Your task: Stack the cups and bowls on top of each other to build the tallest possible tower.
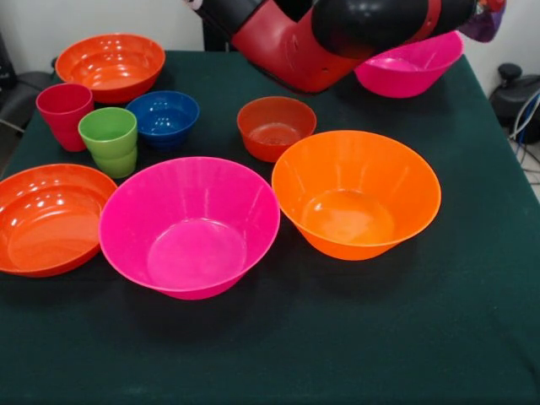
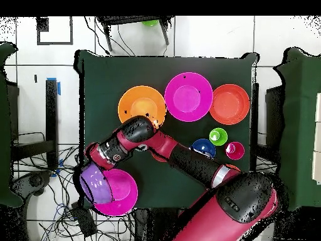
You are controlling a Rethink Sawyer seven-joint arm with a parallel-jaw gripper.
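Gripper: hidden under the arm [image 2: 157, 143] in both views; whether the fingers are wide or narrow cannot be told. The arm's end holds up the purple bowl [image 2: 94, 183], which overlaps the rim of a hot pink bowl [image 2: 119, 194] at the desk's corner.

Desk [image 1: 439, 337]: dark green cloth.

Large bowls, upright: second hot pink bowl [image 1: 190, 226] at centre; orange bowl [image 1: 356, 194] just beside it, rims nearly touching.

Shallow red-orange bowls: one [image 1: 48, 218] at the desk's edge, next to the central pink bowl; one [image 1: 110, 66] well apart at the far edge.

Small bowls: red-orange [image 1: 276, 126]; blue [image 1: 164, 117].

Cups: red cup [image 1: 64, 114] and lime green cup [image 1: 110, 140], upright, side by side, near the blue bowl.

Tower: none stacked.

Open room: broad bare strip along the front view's lower edge.
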